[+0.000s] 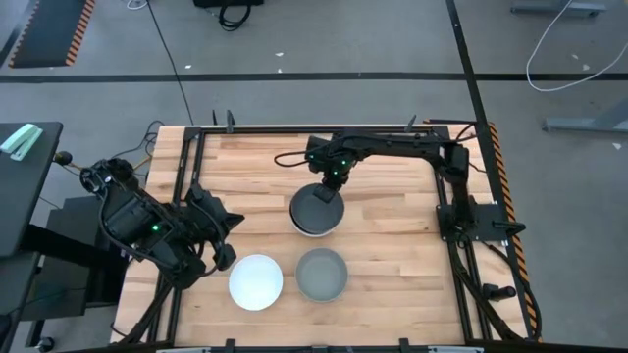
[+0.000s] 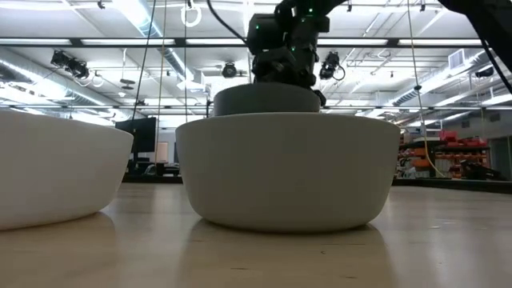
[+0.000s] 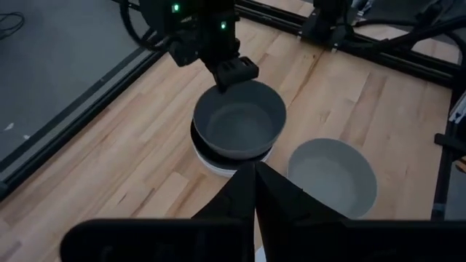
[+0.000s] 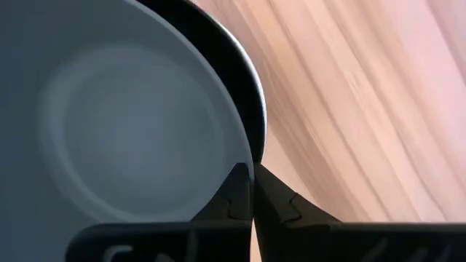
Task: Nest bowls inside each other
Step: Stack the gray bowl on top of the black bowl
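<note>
From above, you see the right end effector [image 1: 326, 183] at the far rim of a dark grey bowl [image 1: 316, 208], which sits mouth up in a stack near the middle of the desk [image 1: 392, 245]; a white bowl [image 1: 312, 232] shows as a pale edge at the bottom of that stack. Nearer the front edge stand a lone white bowl [image 1: 256, 281] and, just beside it, a mid grey bowl [image 1: 322, 275], both upright and apart from the stack. The left end effector [image 1: 224, 238] waits at the desk's left side, near the lone white bowl. At desk height, the mid grey bowl [image 2: 288, 170] fills the middle and hides most of the stack; only the dark grey bowl's top [image 2: 266, 99] rises behind it under the right end effector [image 2: 285, 68]. In the left wrist view, the left end effector's [image 3: 254, 185] fingers meet with no gap, holding nothing, and a black bowl [image 3: 197, 138] shows as a rim between the dark grey and the white one. In the right wrist view, the right end effector [image 4: 252, 193] is pinched on the dark grey bowl's [image 4: 109, 138] rim.
</note>
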